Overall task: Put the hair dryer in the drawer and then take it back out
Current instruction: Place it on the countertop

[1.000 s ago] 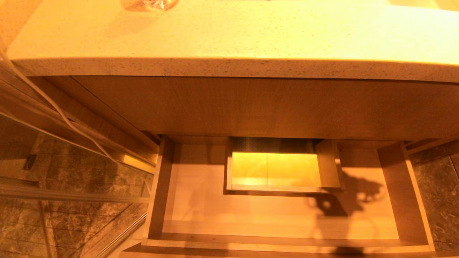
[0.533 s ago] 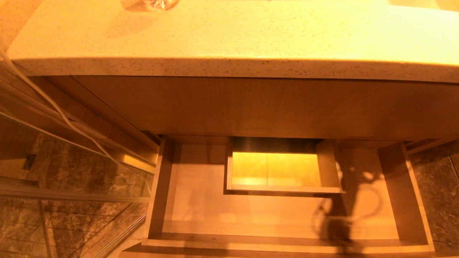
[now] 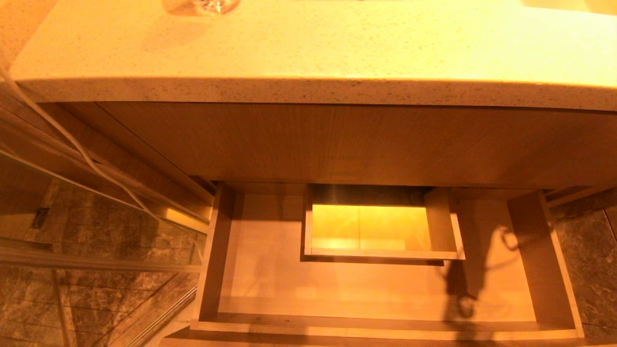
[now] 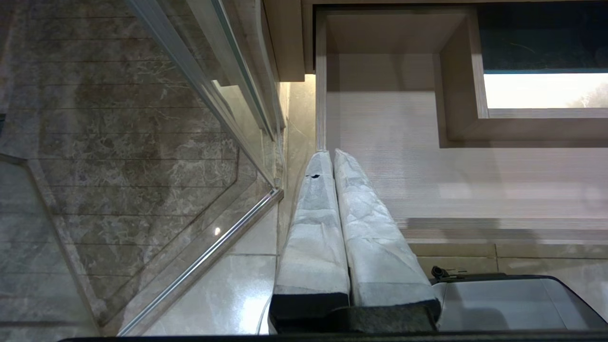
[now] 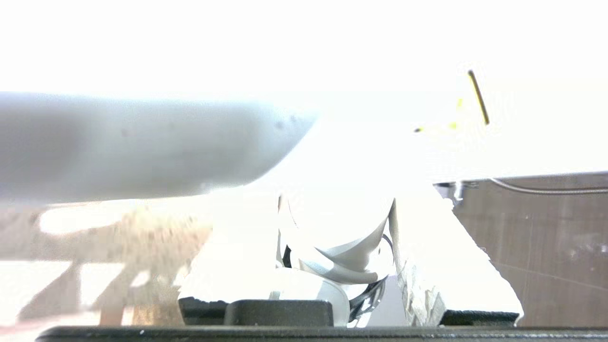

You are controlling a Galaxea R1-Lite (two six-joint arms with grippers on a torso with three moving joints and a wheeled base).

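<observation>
The drawer stands pulled out under the counter, and its light-wood floor is bare. A boxed cut-out sits at its back middle. On the right part of the floor falls a dark shadow with a cord loop; neither arm shows in the head view. In the glare-washed right wrist view, my right gripper is shut on a white rounded body, the hair dryer. My left gripper hangs shut and empty by the drawer's front left corner.
A speckled stone countertop overhangs the drawer. A glass panel with a metal rail and a white cable stand on the left over dark marble tiles. The robot's white base sits below the drawer front.
The shadow on the drawer's right floor has slid slightly to the right and narrowed. The drawer, the camera and the left gripper have kept still.
</observation>
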